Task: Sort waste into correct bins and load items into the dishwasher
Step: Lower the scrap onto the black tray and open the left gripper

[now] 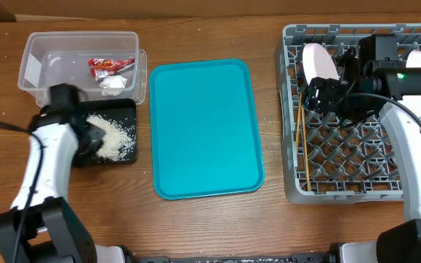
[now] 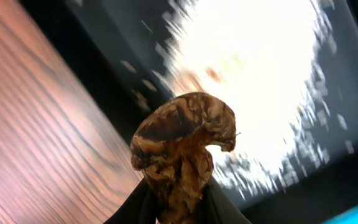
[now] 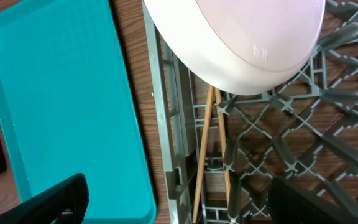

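Blurry, overexposed rice (image 2: 253, 74) behind brown lump (image 2: 179, 143)

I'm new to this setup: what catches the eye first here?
The bright teal tray sits dead centre. Left of it, white rice lies heaped in the black tray, over which the left gripper holds a brown food lump. Pale pink plates stand in the grey dish rack at right.

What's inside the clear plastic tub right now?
Inside the clear tub lie a red snack wrapper and a crumpled white tissue. The left arm covers its near left corner, so anything there is hidden.
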{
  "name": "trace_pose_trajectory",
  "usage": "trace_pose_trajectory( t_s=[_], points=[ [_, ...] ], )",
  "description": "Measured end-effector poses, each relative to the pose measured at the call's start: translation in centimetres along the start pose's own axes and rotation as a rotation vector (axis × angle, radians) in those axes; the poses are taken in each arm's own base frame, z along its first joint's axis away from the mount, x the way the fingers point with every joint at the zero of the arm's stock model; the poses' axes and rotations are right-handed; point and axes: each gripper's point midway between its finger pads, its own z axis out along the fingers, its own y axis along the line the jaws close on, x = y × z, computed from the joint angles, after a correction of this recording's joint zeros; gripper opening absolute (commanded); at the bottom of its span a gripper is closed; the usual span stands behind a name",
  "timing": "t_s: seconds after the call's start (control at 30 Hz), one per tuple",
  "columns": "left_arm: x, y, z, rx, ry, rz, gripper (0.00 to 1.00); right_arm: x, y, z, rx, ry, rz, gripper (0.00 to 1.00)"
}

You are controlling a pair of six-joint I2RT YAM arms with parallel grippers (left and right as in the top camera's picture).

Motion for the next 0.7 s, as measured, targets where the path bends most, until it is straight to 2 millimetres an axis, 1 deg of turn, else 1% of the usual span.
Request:
trace_pose_trajectory(
  t_s=[0.13,0.17,0.3,0.43,0.53,0.7],
  points=[
    [-2.8,1.8,0.5,-0.019,-0.048,-0.064,0.12,0.0,0.0,0.0,0.000,0.000,0.000,0.94],
    [-3.3,2.1,0.8,-0.023,-0.056,-0.073,0.15,0.0,0.0,0.0,0.000,0.000,0.000,0.94],
    [-4.7,2.9,2.6,-0.048,-0.062,-0.087,0.15,0.0,0.0,0.0,0.000,0.000,0.000,0.94],
    [-5.2,3.2,4.3,-0.068,-0.053,-0.079,0.15,0.0,0.0,0.0,0.000,0.000,0.000,0.94],
    [-5.2,3.2,5.3,-0.079,-0.042,-0.058,0.16,0.0,0.0,0.0,0.000,0.000,0.000,0.94],
    [-5.0,3.3,6.1,-0.091,-0.026,-0.031,0.26,0.0,0.0,0.0,0.001,0.000,0.000,0.94]
  ],
)
